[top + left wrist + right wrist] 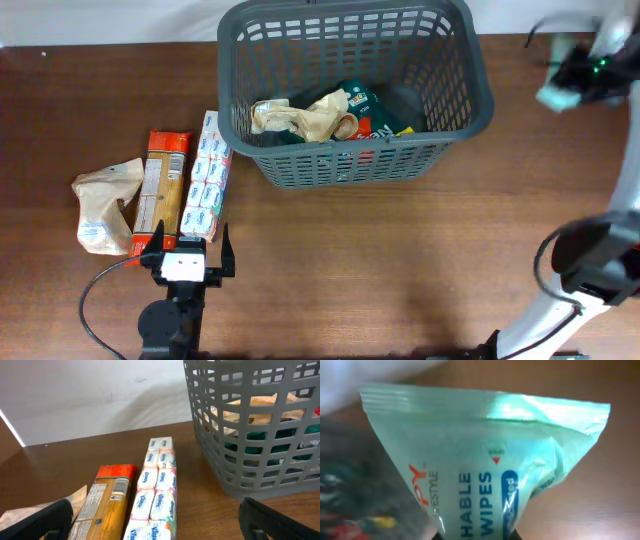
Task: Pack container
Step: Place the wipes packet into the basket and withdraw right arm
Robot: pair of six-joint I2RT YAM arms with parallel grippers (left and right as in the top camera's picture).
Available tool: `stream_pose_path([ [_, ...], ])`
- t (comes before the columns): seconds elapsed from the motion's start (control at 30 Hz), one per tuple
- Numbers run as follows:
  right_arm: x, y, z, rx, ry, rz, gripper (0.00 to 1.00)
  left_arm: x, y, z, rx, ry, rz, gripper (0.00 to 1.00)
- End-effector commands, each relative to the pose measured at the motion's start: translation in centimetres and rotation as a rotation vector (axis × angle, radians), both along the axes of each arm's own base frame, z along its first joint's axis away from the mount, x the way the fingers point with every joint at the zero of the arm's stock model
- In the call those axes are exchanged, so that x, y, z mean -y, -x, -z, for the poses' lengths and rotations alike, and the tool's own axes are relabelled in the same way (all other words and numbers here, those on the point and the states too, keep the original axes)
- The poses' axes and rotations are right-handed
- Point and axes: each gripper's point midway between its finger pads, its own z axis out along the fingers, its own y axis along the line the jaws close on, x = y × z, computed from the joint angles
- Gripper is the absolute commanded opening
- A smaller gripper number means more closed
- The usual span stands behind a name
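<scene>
Near left, the left gripper (192, 243) sits with jaws spread and empty, just short of a tissue pack (205, 175), a pasta box (162, 185) and a paper bag (105, 205). Farther back at centre stands the container (330, 165), with packets inside. At the far right, the right gripper (575, 80) clamps a wipes pack (485, 460).

Seemingly a robot lab: wooden table (400, 260), white wall (90, 400), cabled arm (172, 318).
</scene>
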Motion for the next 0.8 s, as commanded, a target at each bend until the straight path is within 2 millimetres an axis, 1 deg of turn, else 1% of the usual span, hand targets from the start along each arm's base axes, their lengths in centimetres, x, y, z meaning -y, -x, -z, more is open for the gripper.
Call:
stream_pose_path([
  [0.0,-4.4,1.3,-11.0,0.255,0.102,-0.11,0.04,-0.3,0.0,0.1,0.002,-0.014,-0.015,0.99],
  [0.07,-7.4,1.7,-14.0,0.334,0.143,-0.195,0.04,-0.3,0.0,0.1,0.002,-0.014,-0.015,0.99],
  [0.13,-10.9,2.1,-15.6,0.384,0.174,-0.297,0.04,-0.3,0.0,0.1,0.002,-0.014,-0.015,0.99],
  [0.2,-15.1,2.2,-15.8,0.407,0.217,-0.445,0.04,-0.3,0.0,0.1,0.002,-0.014,-0.015,0.99],
  [0.23,-17.2,2.3,-15.4,0.406,0.24,-0.521,0.04,-0.3,0.0,0.1,0.002,-0.014,-0.015,0.99],
  [0.3,-20.9,2.1,-13.9,0.392,0.274,-0.666,0.04,-0.3,0.0,0.1,0.002,-0.014,-0.015,0.99],
  [0.4,-25.5,1.4,-10.7,0.349,0.307,-0.835,0.03,-0.3,0.0,0.1,0.002,-0.014,-0.015,0.99],
  [0.43,-26.6,1.0,-9.3,0.327,0.314,-0.874,0.04,-0.3,0.0,0.1,0.002,-0.014,-0.015,0.99],
  [0.47,-27.2,0.4,-8.1,0.302,0.324,-0.886,0.03,-0.3,0.0,0.1,0.002,-0.014,-0.016,0.99],
  [0.5,-27.7,-0.3,-6.5,0.269,0.34,-0.888,0.04,-0.3,0.0,0.1,0.002,-0.014,-0.015,0.99],
  [0.6,-28.1,-2.7,-1.2,0.153,0.387,-0.88,0.03,-0.3,0.0,0.1,0.002,-0.014,-0.016,0.99],
  [0.7,-28.2,-4.3,3.6,0.058,0.358,-0.868,0.04,-0.3,0.0,0.1,0.002,-0.014,-0.016,0.99],
  [0.77,-28.1,-5.0,6.3,0.002,0.346,-0.852,0.03,-0.3,0.0,0.1,0.002,-0.014,-0.015,0.99],
])
